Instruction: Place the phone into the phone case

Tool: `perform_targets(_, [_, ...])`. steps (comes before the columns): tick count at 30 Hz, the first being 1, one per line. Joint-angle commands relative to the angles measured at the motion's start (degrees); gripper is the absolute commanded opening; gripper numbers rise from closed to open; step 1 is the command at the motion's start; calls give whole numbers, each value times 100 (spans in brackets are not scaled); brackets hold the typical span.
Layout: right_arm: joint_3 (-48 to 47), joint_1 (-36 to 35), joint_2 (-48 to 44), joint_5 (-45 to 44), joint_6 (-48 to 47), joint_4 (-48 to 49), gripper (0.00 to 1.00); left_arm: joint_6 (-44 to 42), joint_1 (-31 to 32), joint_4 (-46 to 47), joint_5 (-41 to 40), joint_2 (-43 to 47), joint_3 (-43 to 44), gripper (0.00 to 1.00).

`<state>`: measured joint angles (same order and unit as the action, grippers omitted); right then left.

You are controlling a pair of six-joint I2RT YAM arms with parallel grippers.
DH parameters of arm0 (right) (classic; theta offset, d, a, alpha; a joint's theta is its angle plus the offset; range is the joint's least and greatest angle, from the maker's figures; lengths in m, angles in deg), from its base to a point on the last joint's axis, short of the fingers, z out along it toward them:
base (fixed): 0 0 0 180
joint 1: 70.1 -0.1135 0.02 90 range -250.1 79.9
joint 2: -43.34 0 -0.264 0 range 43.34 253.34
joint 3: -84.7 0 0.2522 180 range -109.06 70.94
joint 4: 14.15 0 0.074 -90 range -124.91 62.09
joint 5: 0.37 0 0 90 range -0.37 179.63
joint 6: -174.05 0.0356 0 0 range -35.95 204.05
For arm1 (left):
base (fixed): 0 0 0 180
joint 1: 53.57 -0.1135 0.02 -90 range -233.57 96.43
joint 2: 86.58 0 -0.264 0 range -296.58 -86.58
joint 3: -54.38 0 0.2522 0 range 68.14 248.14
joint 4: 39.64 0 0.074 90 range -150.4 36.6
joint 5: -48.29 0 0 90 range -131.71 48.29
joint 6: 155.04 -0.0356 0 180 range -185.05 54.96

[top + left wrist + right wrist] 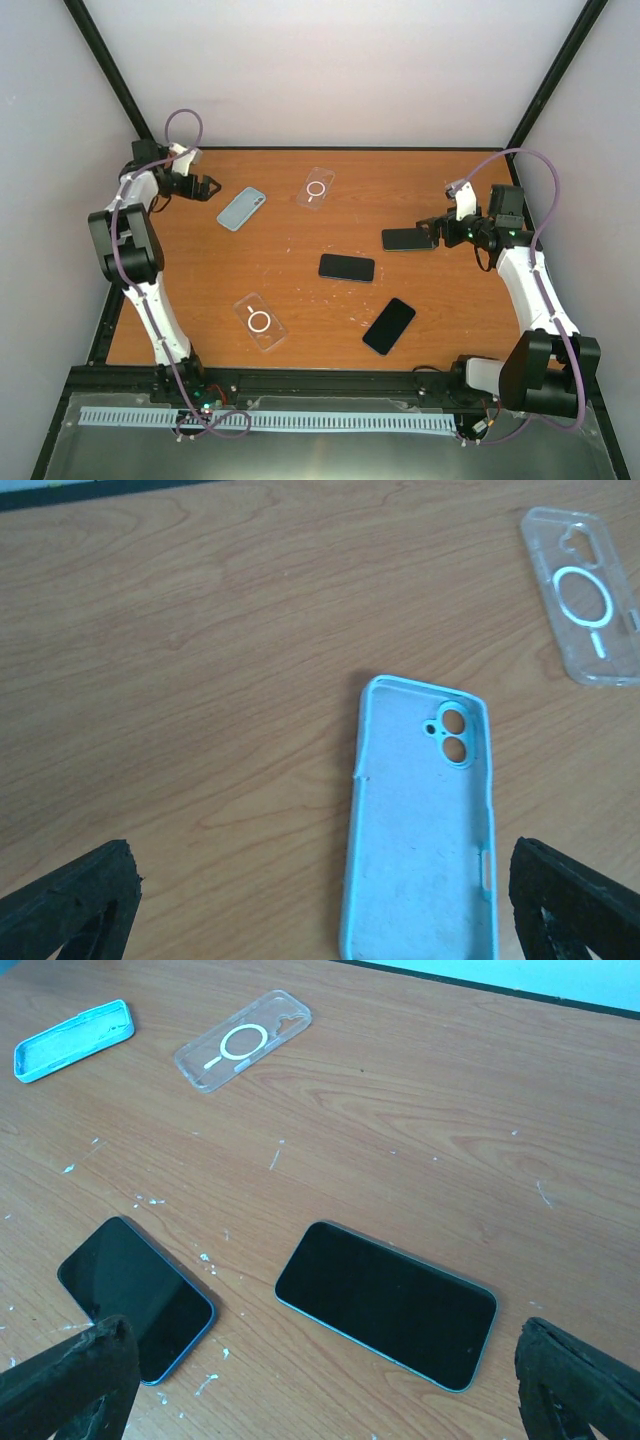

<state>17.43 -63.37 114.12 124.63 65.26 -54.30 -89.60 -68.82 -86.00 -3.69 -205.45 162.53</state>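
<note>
A light blue phone case (425, 830) lies hollow side up on the wooden table, just ahead of my open left gripper (325, 910), nearer its right finger; seen from above, the case (241, 208) is right of that gripper (212, 189). A dark phone (385, 1303) lies screen up ahead of my open right gripper (325, 1390), untouched. From above, that phone (407, 239) sits just left of the right gripper (430, 234). A second phone (135, 1297) (347, 267) lies further left. A third phone (389, 325) rests near the front. Both grippers hold nothing.
A clear case with a white ring (317, 187) (585, 595) (243, 1040) lies at the back middle. Another clear case (260, 321) lies front left. White specks dot the wooden table (300, 240). Black frame posts stand at the back corners.
</note>
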Motion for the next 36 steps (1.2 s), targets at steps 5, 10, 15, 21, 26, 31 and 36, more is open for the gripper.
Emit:
perform_targets(5, [70,-4,-82,-108,147,29,100,-387,83,-1099,-11,-1026,1333,95])
perform_targets(10, [87,-2,-28,-188,153,73,100,-466,170,-1338,-119,-1524,1676,90])
perform_targets(15, [80,-6,59,-185,150,77,100,-501,384,-1270,-366,-1726,1727,84])
perform_targets(21, [162,-6,55,-99,218,152,100,-498,661,-1279,-681,-1973,2053,79])
perform_targets(26, [157,-8,-47,-124,213,126,100,-383,845,-1236,-978,-2213,2360,78])
perform_targets(31, [171,-10,-154,-174,200,125,100,-342,998,-1202,-1154,-2242,2320,69])
perform_targets(36, [255,-4,-250,-169,231,196,100,-234,1060,-1172,-1272,-2095,2109,50])
